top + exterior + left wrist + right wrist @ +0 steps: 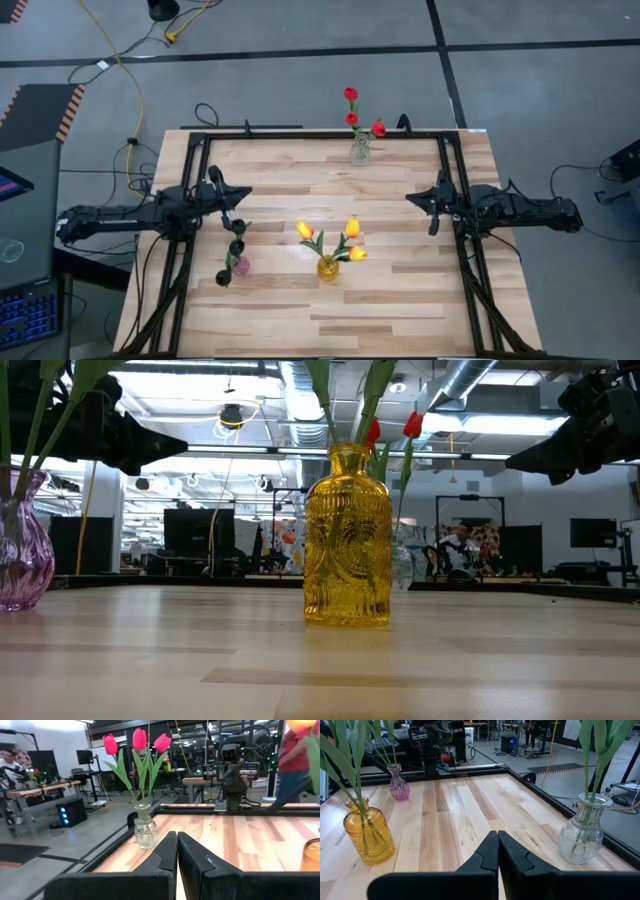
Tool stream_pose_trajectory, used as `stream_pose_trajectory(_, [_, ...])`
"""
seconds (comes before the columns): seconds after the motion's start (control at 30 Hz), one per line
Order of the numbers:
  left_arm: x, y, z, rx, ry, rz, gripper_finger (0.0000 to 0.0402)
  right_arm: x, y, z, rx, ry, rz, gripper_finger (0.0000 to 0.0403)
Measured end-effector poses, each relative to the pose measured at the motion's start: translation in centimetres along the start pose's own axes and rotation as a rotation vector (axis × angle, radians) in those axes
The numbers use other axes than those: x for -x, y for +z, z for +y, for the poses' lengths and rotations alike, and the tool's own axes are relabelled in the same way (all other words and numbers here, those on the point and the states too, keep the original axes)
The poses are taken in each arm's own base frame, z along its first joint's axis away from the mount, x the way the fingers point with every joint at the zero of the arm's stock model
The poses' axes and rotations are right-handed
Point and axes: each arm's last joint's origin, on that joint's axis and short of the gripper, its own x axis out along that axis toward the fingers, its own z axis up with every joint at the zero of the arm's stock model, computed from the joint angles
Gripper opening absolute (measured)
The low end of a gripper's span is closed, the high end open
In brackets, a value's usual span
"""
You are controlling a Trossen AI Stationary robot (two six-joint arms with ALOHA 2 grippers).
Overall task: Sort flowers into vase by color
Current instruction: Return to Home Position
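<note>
Three glass vases stand on a pale wooden plank table [400, 300] edged by a black metal frame [455, 170]. Near the middle, a squat amber-yellow vase [347, 540], bottle-shaped with an embossed scroll pattern, holds the yellow-orange tulips [352, 228] on thin green stems. To its left, apart from it, a ribbed purple vase [399, 786] with a round belly and narrow neck holds the black tulips [237, 247]. At the table's far edge, a clear vase [144, 827] of textured glass carries the red tulips [139, 740], their long leaves spreading outward. From table height, the yellow vase covers most of the clear one behind it.

Both arms are raised above the table, one at each side. The left gripper [177, 845] points across the table, its two dark, wedge-shaped fingers pressed together and empty. The right gripper [498, 842] faces it, fingers likewise clenched on nothing. Beyond the table lies a workshop with desks and screens; a seated person [462, 545] shows far off.
</note>
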Motion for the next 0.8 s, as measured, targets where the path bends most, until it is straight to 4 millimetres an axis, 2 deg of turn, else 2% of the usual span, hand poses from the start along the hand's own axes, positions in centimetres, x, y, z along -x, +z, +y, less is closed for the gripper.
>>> stream_pose_trajectory(0.6, [1.5, -0.5, 1.1, -0.025, 0.013, 0.044, 0.0, 0.0, -0.4, 0.0, -0.018, -0.003, 0.039, 0.0031])
stream_pose_trajectory(0.8, [1.6, -0.5, 1.1, -0.027, 0.012, 0.051, 0.0, 0.9, 0.3, -0.3, -0.024, -0.005, 0.0, 0.0031])
